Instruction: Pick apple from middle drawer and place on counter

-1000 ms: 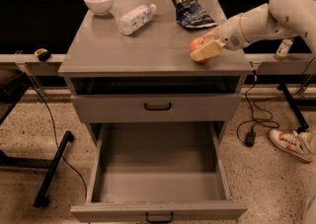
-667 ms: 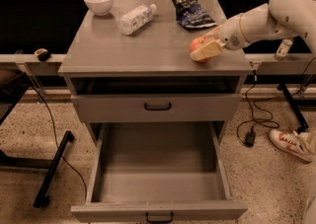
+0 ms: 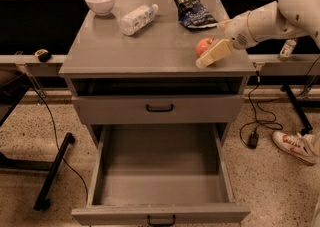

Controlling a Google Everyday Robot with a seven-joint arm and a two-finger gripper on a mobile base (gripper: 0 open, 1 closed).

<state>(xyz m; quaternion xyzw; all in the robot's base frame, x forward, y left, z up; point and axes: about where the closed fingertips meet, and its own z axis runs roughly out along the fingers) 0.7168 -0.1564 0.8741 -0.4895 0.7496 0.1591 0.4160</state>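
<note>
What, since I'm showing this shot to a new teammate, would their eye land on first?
The white arm reaching in from the right, its gripper at the red apple near the right front corner of the counter. Below, the middle drawer stands pulled wide open, nothing visible inside. A white bowl, a lying bottle and a chip bag line the counter's back.

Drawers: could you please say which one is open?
The middle drawer, pulled out; the drawer above is shut. The claw is over the counter, by the apple.
</note>
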